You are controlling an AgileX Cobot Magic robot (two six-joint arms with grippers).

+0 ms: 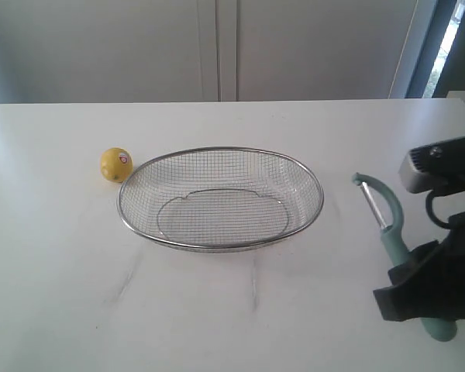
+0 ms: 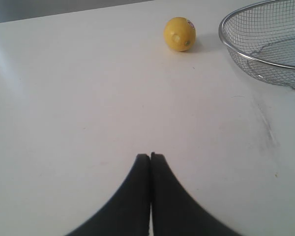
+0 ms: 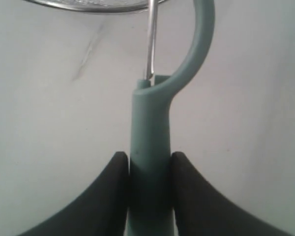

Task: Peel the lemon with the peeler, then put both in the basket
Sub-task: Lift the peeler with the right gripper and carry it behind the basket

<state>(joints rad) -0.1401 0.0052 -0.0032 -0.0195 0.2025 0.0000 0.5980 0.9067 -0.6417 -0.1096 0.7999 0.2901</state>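
The yellow lemon (image 1: 116, 164) with its red-and-white sticker lies on the white table just left of the wire-mesh basket (image 1: 221, 150); the left wrist view shows the lemon (image 2: 179, 34) and the basket rim (image 2: 226, 46) too. My left gripper (image 2: 150, 156) is shut and holds nothing, well short of the lemon; it is out of the exterior view. My right gripper (image 3: 149, 158) is shut on the teal handle of the peeler (image 3: 150, 128). In the exterior view the peeler (image 1: 387, 225) points its blade away, right of the basket, with the right gripper (image 1: 422, 291) at its handle.
The basket holds nothing. Faint scuff marks (image 1: 254, 283) streak the table in front of it. A wall with panels (image 1: 217, 46) stands behind the table's far edge. Bare table (image 2: 88, 98) lies between my left gripper and the lemon.
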